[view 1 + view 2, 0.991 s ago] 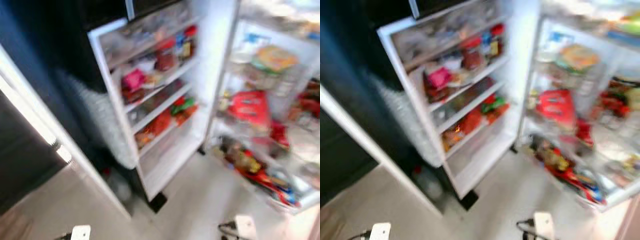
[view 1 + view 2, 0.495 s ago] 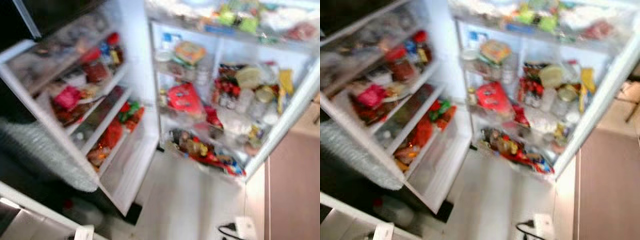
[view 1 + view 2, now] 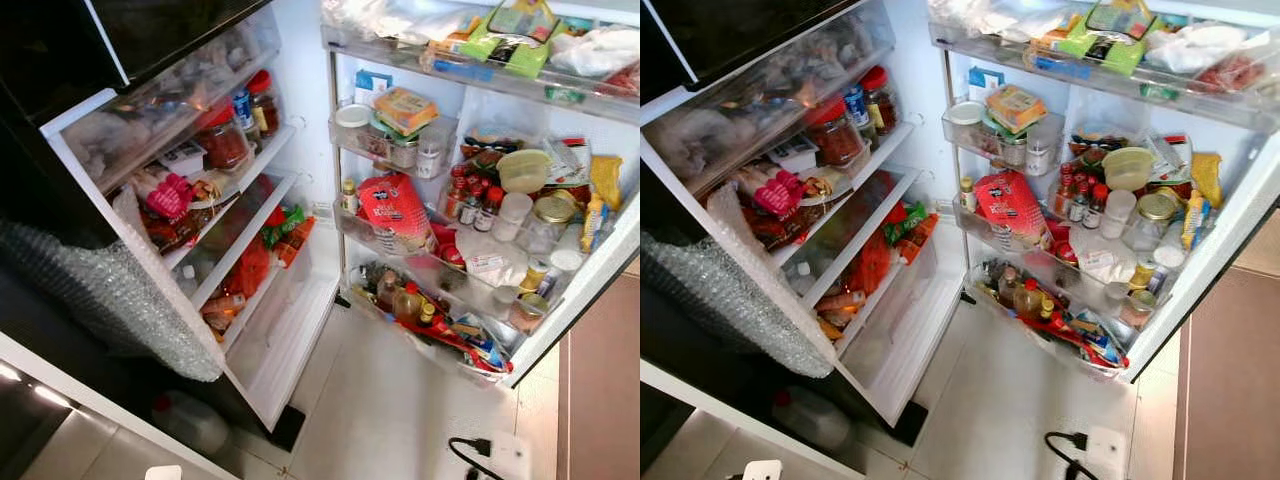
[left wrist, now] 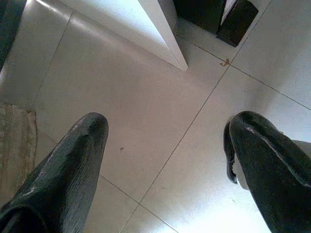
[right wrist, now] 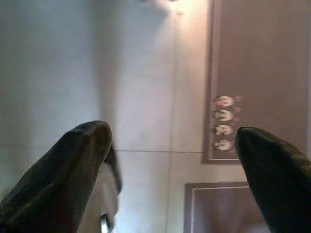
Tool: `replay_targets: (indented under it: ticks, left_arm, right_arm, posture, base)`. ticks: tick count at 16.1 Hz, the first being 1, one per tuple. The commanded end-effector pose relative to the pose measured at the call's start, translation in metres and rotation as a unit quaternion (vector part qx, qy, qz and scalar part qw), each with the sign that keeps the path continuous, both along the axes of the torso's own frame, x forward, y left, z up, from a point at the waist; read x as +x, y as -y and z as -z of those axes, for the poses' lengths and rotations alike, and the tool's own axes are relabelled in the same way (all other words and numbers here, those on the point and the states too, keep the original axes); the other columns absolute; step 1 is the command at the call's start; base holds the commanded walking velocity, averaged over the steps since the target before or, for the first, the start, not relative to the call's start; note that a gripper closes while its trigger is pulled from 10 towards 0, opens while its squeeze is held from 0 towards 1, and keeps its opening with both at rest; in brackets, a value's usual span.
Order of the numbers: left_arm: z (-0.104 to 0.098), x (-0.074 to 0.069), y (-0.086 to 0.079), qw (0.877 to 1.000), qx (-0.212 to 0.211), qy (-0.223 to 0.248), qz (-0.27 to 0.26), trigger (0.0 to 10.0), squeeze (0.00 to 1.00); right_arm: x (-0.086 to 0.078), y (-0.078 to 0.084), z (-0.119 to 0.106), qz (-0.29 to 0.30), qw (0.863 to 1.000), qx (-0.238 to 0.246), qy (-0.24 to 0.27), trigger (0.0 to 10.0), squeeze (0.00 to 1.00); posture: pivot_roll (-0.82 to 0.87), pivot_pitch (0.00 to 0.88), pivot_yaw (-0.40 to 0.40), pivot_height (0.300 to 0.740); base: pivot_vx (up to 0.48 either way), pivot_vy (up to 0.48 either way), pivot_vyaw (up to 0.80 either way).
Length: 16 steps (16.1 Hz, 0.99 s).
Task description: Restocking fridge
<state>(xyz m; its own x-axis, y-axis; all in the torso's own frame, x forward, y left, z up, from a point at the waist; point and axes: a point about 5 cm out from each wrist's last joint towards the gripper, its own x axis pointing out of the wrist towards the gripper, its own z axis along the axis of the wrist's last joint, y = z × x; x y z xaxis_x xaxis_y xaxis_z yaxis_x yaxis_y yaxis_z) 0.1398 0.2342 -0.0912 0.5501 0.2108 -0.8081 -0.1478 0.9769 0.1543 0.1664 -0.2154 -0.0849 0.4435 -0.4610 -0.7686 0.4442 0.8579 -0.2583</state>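
While both arms hang low over the pale tiled floor [image 4: 160,121], we see the left end effector [image 4: 165,160] and the right end effector [image 5: 170,160] released, fingers spread and empty. The white, crowded fridge [image 3: 480,200] stands open ahead, its tall door [image 3: 200,220] swung to our right, shelves running across. A red printed bag [image 3: 392,212] stands upright mid-shelf.
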Motion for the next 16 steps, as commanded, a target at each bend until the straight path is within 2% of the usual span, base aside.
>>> replay_targets:
  ticks: [1,2,3,4,5,7,8,11,12,14,16]
  left_arm:
    - [0.001,-0.005,-0.004,1.0,0.006,-0.012,-0.003,10.0,0.0]
    - [0.001,-0.004,-0.004,1.0,0.006,-0.012,-0.002,10.0,0.0]
    - [0.001,-0.004,-0.003,1.0,0.006,-0.012,-0.002,10.0,0.0]
    - [0.001,-0.004,-0.003,1.0,0.004,-0.012,-0.002,10.0,0.0]
    - [0.001,-0.004,-0.002,1.0,0.004,-0.012,-0.002,10.0,0.0]
    - [0.001,-0.003,-0.002,1.0,0.003,-0.012,0.0,10.0,0.0]
    - [0.001,-0.003,-0.002,1.0,0.004,-0.011,-0.001,10.0,0.0]
    - [0.001,-0.004,-0.003,1.0,0.005,-0.012,-0.002,10.0,0.0]
    - [0.001,-0.004,-0.003,1.0,0.006,-0.012,-0.003,10.0,0.0]
    - [0.001,-0.004,-0.003,1.0,0.006,-0.013,-0.001,10.0,0.0]
    - [0.001,-0.004,-0.002,1.0,0.006,-0.013,0.001,10.0,0.0]
  right_arm:
    - [-0.003,-0.002,0.0,0.033,0.999,-0.015,0.012,10.0,0.0]
    - [-0.009,0.011,-0.003,0.059,0.997,-0.044,0.024,10.0,0.0]
    - [-0.027,0.066,-0.015,0.114,0.988,-0.09,0.062,10.0,0.0]
    - [-0.034,0.096,-0.029,0.169,0.972,-0.131,0.094,10.0,0.0]
    - [-0.034,0.1,-0.032,0.186,0.967,-0.141,0.102,10.0,0.0]
    - [-0.031,0.111,-0.044,0.235,0.946,-0.172,0.142,10.0,0.0]
    - [-0.027,0.117,-0.052,0.234,0.939,-0.2,0.157,10.0,0.0]
    - [-0.016,0.133,-0.076,0.202,0.922,-0.253,0.211,10.0,0.0]
    - [-0.01,0.139,-0.088,0.191,0.912,-0.28,0.232,10.0,0.0]
    - [0.0,0.148,-0.109,0.189,0.894,-0.302,0.274,10.0,0.0]
    - [0.014,0.148,-0.126,0.155,0.885,-0.314,0.308,10.0,0.0]
  posture:
    - [-0.08,0.016,0.126,0.74]
    - [-0.08,0.015,0.127,0.74]
    - [-0.08,0.017,0.13,0.74]
    - [-0.09,0.017,0.13,0.74]
    - [-0.09,0.017,0.13,0.74]
    - [-0.09,0.021,0.131,0.74]
    - [-0.09,0.023,0.129,0.74]
    - [-0.09,0.03,0.127,0.74]
    - [-0.09,0.032,0.129,0.74]
    - [-0.09,0.033,0.128,0.74]
    - [-0.09,0.035,0.127,0.74]
  base:
    - [0.0,0.0,0.0]
    - [0.0,0.0,0.0]
    - [0.0,0.0,0.0]
    - [0.0,0.0,0.0]
    - [0.0,0.0,0.0]
    - [0.0,0.0,0.0]
    - [0.0,0.0,0.0]
    - [0.0,0.0,0.0]
    - [0.0,0.0,0.0]
    - [0.0,0.0,0.0]
    - [0.0,0.0,0.0]
